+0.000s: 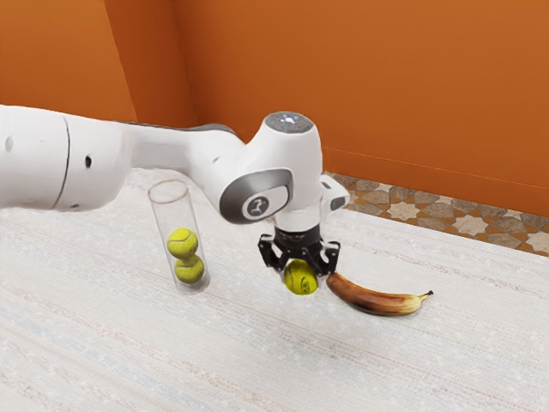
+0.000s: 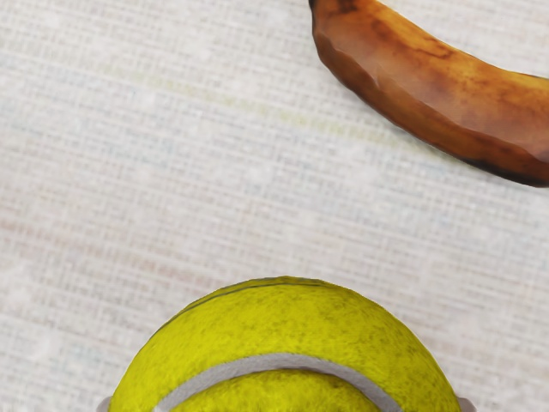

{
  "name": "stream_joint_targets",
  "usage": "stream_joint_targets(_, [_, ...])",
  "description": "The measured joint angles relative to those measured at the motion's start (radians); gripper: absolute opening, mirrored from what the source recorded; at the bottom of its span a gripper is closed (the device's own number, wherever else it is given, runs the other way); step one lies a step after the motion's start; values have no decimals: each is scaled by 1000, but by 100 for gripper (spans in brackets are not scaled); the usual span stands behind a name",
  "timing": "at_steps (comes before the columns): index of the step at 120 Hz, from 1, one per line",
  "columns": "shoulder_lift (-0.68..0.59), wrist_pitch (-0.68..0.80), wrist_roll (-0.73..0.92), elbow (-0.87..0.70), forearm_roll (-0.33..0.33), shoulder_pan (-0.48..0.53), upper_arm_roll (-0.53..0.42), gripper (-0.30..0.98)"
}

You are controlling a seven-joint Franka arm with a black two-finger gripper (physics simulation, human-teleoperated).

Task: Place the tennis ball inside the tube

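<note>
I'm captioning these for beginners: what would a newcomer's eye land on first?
Probably the white arm from the exterior view's left, its gripper closed on a tennis ball. Next, the clear tube of stacked balls toward that side, and the browned banana on the gripper's other side.

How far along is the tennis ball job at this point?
The grasp looks done: the hand has a tennis ball between its fingers, beside the banana. Left to do: carrying it to the tube, which stands apart with two other balls inside, and releasing it there.
</note>
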Motion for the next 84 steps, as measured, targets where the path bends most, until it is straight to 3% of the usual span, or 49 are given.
stream_joint_targets(47, [-290,-116,73,-83,71,214,-2,30])
stream_joint_targets(84, [-318,-82,191,-80,96,384,1,32])
